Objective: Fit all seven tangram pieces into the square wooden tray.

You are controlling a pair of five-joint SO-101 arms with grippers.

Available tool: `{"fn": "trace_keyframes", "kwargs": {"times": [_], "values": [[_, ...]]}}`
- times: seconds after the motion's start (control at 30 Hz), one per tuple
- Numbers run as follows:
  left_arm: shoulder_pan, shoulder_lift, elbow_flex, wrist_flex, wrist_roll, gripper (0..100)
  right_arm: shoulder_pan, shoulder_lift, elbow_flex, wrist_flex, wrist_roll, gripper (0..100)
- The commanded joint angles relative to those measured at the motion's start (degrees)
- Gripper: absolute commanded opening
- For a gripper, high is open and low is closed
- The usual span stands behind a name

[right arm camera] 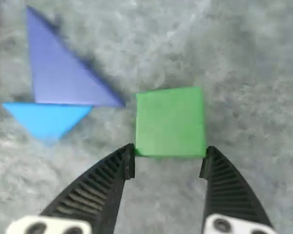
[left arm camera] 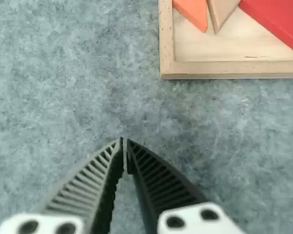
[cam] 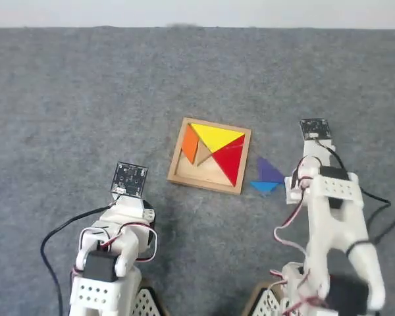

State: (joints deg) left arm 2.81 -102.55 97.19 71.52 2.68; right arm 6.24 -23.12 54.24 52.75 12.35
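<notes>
My left jaws are closed, the two ribbed fingertips meeting over the bare grey felt of the bench. The wooden tray lies ahead of them and off to one side, well apart from the tips. From this wrist I see its near corner.

Four pieces sit inside the tray. A yellow triangle lies along the far edge and a red triangle on the side toward my right arm. An orange piece lies on the side toward my left arm, with a wood-coloured triangle between the orange and the red. The tray floor nearest my arms is bare wood.

My right jaws are parted and gripping a green square. The square is held just ahead of them, its near edge sitting between the two fingertips. Both tips touch it.

Beyond that square, toward the tray, lie a purple triangle and a smaller blue triangle, touching edge to edge. From the high view those two rest on the felt between the tray and my right arm, just outside the rim.
</notes>
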Motion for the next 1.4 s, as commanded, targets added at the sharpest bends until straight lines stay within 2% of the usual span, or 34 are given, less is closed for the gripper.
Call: {"fn": "trace_keyframes", "kwargs": {"times": [0.0, 0.13, 0.23, 0.43, 0.6, 0.8, 0.93, 1.03, 1.17, 1.37], "values": [[0.1, -0.7, -0.7, 0.4, 0.7, 1, -2.6, -7.0, -5.3, 5.6, 2.8, 23.7], [0.1, -0.7, -0.7, 0.4, 0.7, 1, -6.2, -6.3, -8.5, 8.9, 3.1, 31.8], [0.1, -0.7, -0.7, 0.4, 0.7, 1, -7.8, -2.3, -11.8, 9.1, 4.5, 32.9], [0.1, -0.7, -0.7, 0.4, 0.7, 1, -5.8, 13.2, -18.2, 8.7, 11.2, 32.9], [0.1, -0.7, -0.7, 0.4, 0.7, 1, -2.0, 21.5, -22.7, 8.5, 11.4, 32.9], [0.1, -0.7, -0.7, 0.4, 0.7, 1, -1.6, 26.6, -22.6, 5.1, 11.5, 32.8], [0.1, -0.7, -0.7, 0.4, 0.7, 1, -1.7, 29.4, -22.6, 5.0, 11.5, 25.5], [0.1, -0.7, -0.7, 0.4, 0.7, 1, -1.6, 29.7, -22.6, 5.0, 11.3, 20.9], [0.1, -0.7, -0.7, 0.4, 0.7, 1, -1.6, 28.6, -22.7, 5.0, 10.8, 20.2], [0.1, -0.7, -0.7, 0.4, 0.7, 1, -3.3, 15.6, -22.3, 9.0, 6.5, 20.1]]}}
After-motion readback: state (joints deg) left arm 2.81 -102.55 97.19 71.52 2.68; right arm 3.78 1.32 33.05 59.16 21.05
